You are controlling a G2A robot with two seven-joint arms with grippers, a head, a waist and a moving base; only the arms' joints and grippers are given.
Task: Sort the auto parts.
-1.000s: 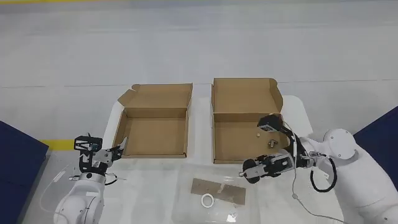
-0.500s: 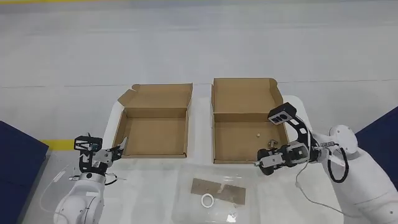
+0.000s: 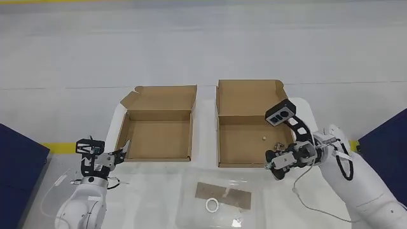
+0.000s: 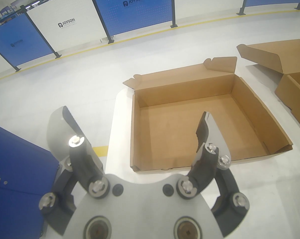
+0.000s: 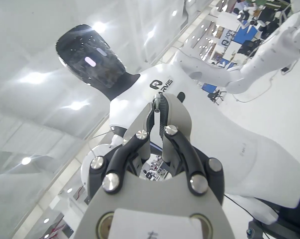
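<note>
Evidently the sorting is barely begun. The left hand (image 4: 135, 113) hangs wide open beside the near left corner of the left box (image 3: 159, 138), which lies empty. Mid-surface (image 3: 149, 179), nearer the robot, a clear tray (image 3: 191, 207) holds a white ring (image 3: 212, 205) and a brown strip (image 3: 224, 194), both unsorted. The right box (image 3: 241, 145) has two small parts (image 3: 278, 145) inside. At its near edge the right hand (image 5: 156, 106), turned upward, pinches a small metal part (image 5: 156, 99); I judge nothing stands in its way.
</note>
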